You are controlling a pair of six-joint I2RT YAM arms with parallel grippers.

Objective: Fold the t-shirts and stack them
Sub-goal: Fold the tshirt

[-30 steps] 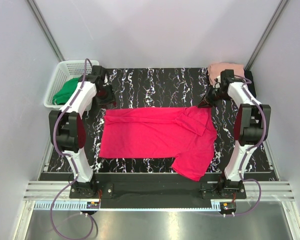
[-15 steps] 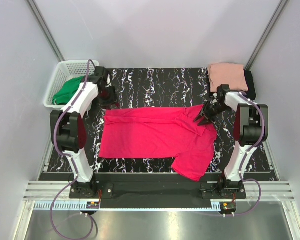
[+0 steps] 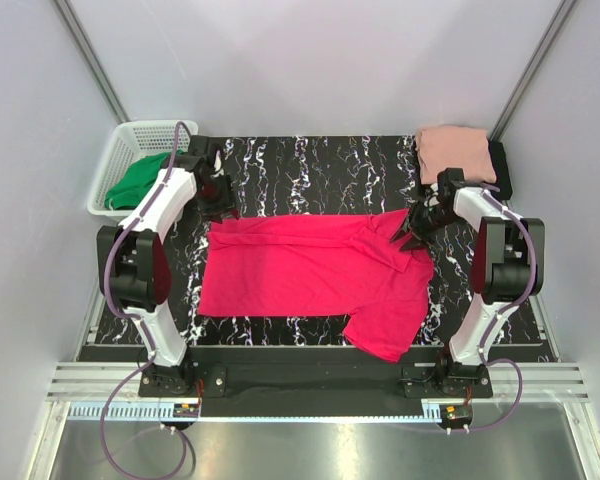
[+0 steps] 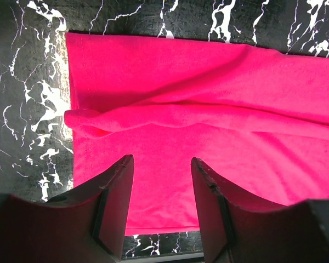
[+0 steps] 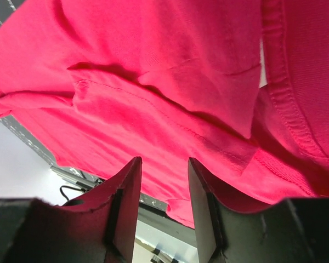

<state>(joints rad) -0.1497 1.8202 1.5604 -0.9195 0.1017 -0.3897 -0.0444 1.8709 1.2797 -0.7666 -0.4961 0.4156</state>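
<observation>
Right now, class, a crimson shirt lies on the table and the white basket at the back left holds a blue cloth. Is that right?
Not quite: the cloth in the basket is green, as the top view shows. The crimson shirt does lie on the table.

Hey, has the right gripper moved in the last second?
Yes. The right gripper has come back toward the arm bases, away from the folded salmon-pink shirt, and is now over the right end of the crimson shirt.

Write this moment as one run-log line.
crimson t-shirt: spread, partly folded | left gripper: open, left end | right gripper: open, right end | salmon t-shirt: folded, far-right corner
</observation>
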